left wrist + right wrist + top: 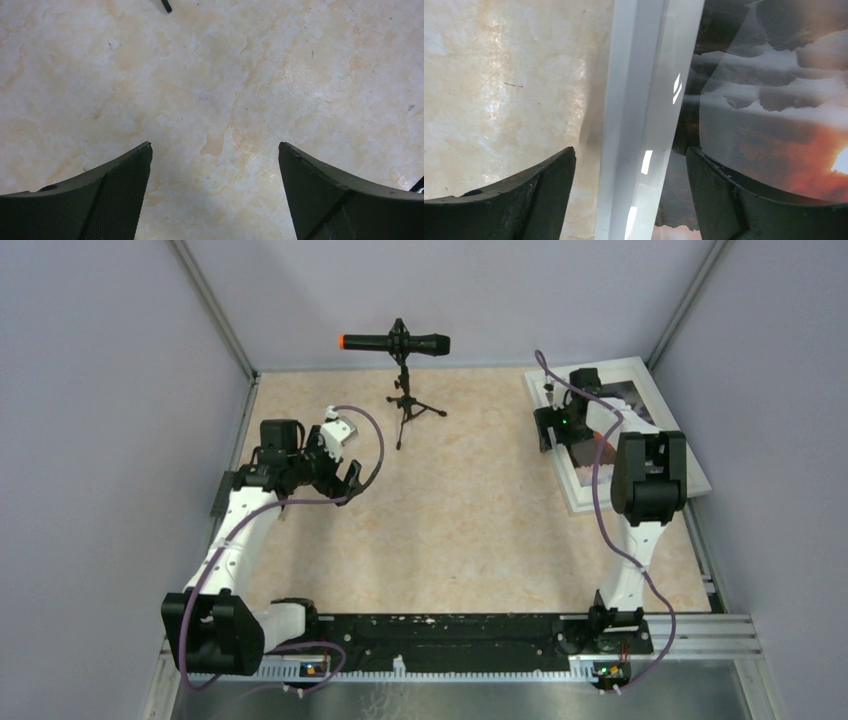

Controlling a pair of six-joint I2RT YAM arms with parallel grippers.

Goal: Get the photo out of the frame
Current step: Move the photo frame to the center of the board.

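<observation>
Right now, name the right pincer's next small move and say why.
Probably close on the white border of the frame: the right pincer is open and straddles that edge, one finger over the table, the other over the photo.
</observation>
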